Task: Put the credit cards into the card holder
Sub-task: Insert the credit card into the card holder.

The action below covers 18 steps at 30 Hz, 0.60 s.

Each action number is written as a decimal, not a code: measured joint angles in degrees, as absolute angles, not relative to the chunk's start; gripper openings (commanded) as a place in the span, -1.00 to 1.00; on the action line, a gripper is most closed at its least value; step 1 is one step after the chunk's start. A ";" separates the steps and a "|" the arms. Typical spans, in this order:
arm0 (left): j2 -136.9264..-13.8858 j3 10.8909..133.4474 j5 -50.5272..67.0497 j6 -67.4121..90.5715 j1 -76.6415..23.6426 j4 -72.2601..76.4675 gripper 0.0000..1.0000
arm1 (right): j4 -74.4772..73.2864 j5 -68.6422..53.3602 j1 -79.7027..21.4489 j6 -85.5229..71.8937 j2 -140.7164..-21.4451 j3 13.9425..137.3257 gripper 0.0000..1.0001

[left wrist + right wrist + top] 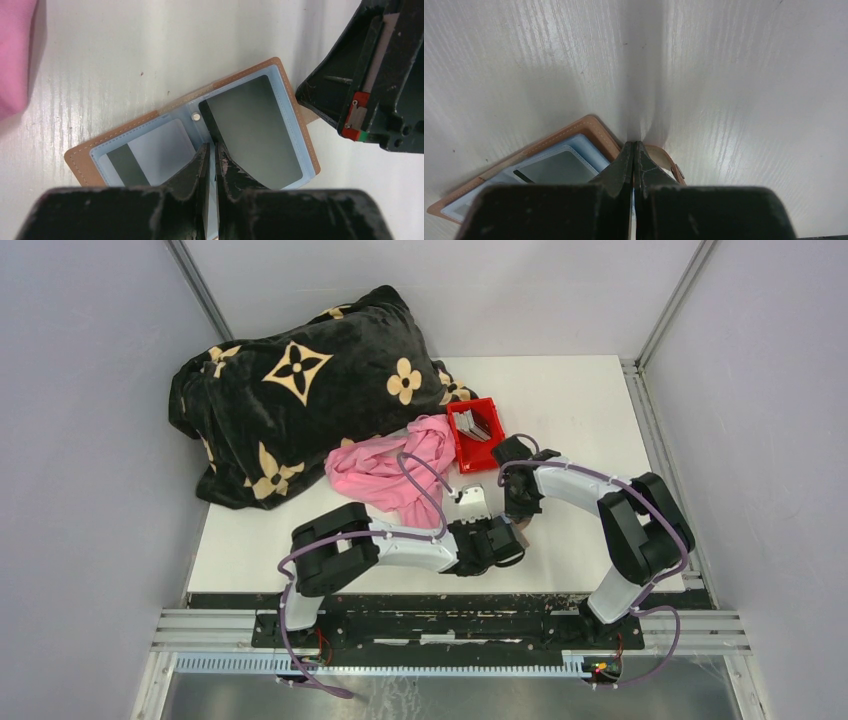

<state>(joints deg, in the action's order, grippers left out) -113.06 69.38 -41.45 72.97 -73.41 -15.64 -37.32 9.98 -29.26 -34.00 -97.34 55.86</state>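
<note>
Card holder (75,160) lies open and flat on the tabletop (724,75), close to the near edge at about mid-width, between the two arms. A striped grey card (150,152) sits in its left pocket and a dark card (255,130) in the right one.

Left tool (212,146): fingers almost together, pinching a thin dark edge at the fold. It looks like the dark card's inner edge, but it could be a sleeve leaf; the view is too steep to be sure.

Right tool (634,145): fingers pressed together, holding nothing, tip down at the holder's far corner by the snap tab (669,165). It seems to be pinning the holder.

Red bin (460,450), near the middle of the tabletop, has more cards (476,425) in it.

Risks from here:
- The holder is pinned at one corner only. A sideways push from the left tool could swing it around that point, so the card skews and jams on the pocket lip.
- If the pin slips off the tab, the whole holder slides across the tabletop along with the card.
- If the left tool lets go before the card is fully seated, the card may be left proud or lifted.
- If the pinch is on the sleeve and not the card, pulling away would lift the holder or fold it shut.
- The two tools are very close, so a wide move by either could knock the other.
</note>
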 measured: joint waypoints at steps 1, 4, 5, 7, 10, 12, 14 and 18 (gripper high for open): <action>-113.03 69.38 -41.47 72.95 -73.28 -15.70 -0.71 | -37.28 10.00 -29.34 -34.13 -97.34 55.86 -0.98; -112.55 68.86 -41.52 72.97 -72.71 -15.77 -0.71 | -37.17 10.07 -29.71 -34.35 -97.36 55.88 -0.98; -112.05 68.23 -41.76 72.97 -72.40 -15.75 -0.71 | -37.12 10.00 -29.91 -34.52 -97.38 55.88 -0.98; -110.89 67.02 -42.28 72.99 -71.75 -15.94 -0.71 | -37.10 10.00 -30.24 -34.70 -97.51 55.92 -0.98; -107.90 64.69 -43.83 72.99 -70.91 -17.06 -0.69 | -37.15 10.02 -30.61 -34.81 -97.69 56.10 -0.98; -105.86 63.64 -45.01 73.01 -70.46 -17.91 -0.69 | -37.23 10.00 -30.79 -34.94 -97.86 56.27 -0.98; -103.48 62.63 -46.24 73.01 -69.93 -18.59 -0.68 | -37.43 10.00 -31.09 -35.22 -98.17 56.71 -0.98; -99.55 60.97 -47.59 73.03 -68.64 -20.14 -0.68 | -37.63 10.02 -32.23 -35.99 -98.85 57.58 -0.98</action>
